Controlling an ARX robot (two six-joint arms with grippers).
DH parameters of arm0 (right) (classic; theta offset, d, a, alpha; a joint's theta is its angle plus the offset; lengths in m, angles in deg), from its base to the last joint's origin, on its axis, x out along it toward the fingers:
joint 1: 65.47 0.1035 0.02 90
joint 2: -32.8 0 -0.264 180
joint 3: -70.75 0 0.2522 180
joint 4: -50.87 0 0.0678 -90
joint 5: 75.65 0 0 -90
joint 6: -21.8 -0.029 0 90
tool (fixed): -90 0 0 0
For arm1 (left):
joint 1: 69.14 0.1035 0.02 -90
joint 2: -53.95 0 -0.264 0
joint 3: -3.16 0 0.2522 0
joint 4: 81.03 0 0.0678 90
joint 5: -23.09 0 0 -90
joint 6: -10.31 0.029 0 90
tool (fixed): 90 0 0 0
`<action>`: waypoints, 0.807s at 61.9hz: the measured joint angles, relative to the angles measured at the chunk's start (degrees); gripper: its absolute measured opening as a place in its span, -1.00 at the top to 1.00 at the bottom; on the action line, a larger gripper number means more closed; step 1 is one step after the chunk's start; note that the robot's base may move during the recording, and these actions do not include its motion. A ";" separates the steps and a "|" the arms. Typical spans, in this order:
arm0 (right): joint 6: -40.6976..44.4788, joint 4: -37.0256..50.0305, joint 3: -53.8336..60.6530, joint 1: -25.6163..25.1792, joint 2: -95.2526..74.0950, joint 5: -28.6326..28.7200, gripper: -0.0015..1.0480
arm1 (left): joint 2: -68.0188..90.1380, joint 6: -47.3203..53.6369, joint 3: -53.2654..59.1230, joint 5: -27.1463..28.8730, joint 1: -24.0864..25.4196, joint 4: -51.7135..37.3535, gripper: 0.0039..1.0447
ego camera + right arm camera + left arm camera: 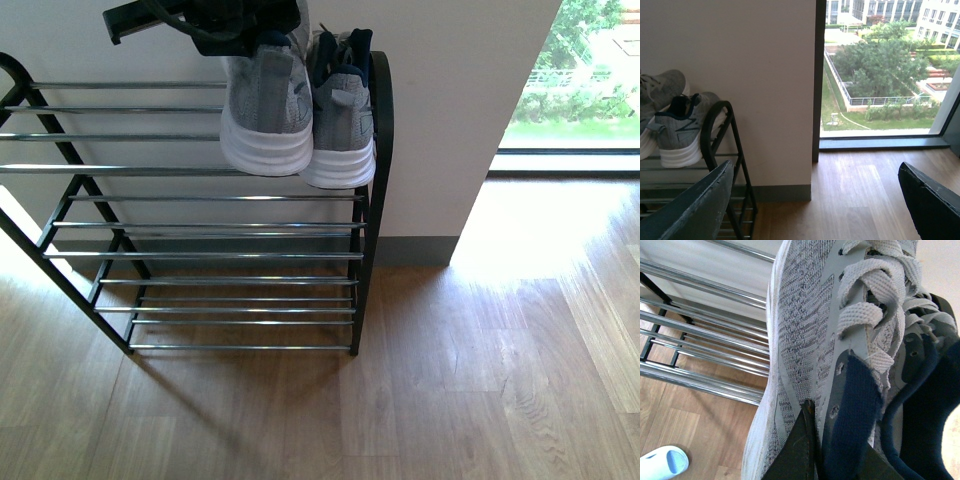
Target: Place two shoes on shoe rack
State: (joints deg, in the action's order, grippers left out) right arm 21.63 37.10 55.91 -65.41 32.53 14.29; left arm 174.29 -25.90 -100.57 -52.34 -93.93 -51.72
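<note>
The shoe rack stands against the wall. Two grey knit sneakers are side by side at the right end of its top tier, heels overhanging the front bar. The left gripper has its jaws clamped on the navy collar of the nearer sneaker. The other sneaker is just beside it. The right gripper has its jaws wide apart, holding nothing. A pale blue slide lies on the floor.

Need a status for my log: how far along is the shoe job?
Done: one grey sneaker rests on the top tier of the shoe rack. In hand: the left gripper grips the second sneaker, being set down beside it. Left: release, withdraw. The right gripper is open and empty.
</note>
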 joint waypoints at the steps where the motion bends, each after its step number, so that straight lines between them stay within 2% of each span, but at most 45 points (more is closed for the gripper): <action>1: 0.00 0.00 0.00 0.00 0.00 0.00 -0.82 | 0.00 0.31 0.04 -0.04 0.28 -0.07 0.96; 23: 0.00 0.00 0.00 0.00 0.00 0.04 -0.82 | -10.49 0.37 8.46 -0.61 2.89 -3.87 0.96; 50: 0.00 0.00 0.00 0.00 0.00 0.04 -0.82 | -6.47 3.02 12.70 -0.94 6.29 -5.11 0.96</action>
State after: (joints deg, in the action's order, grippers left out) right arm 21.63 37.10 55.91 -65.41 32.53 14.34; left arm 167.82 -22.88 -87.87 -53.28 -87.64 -56.83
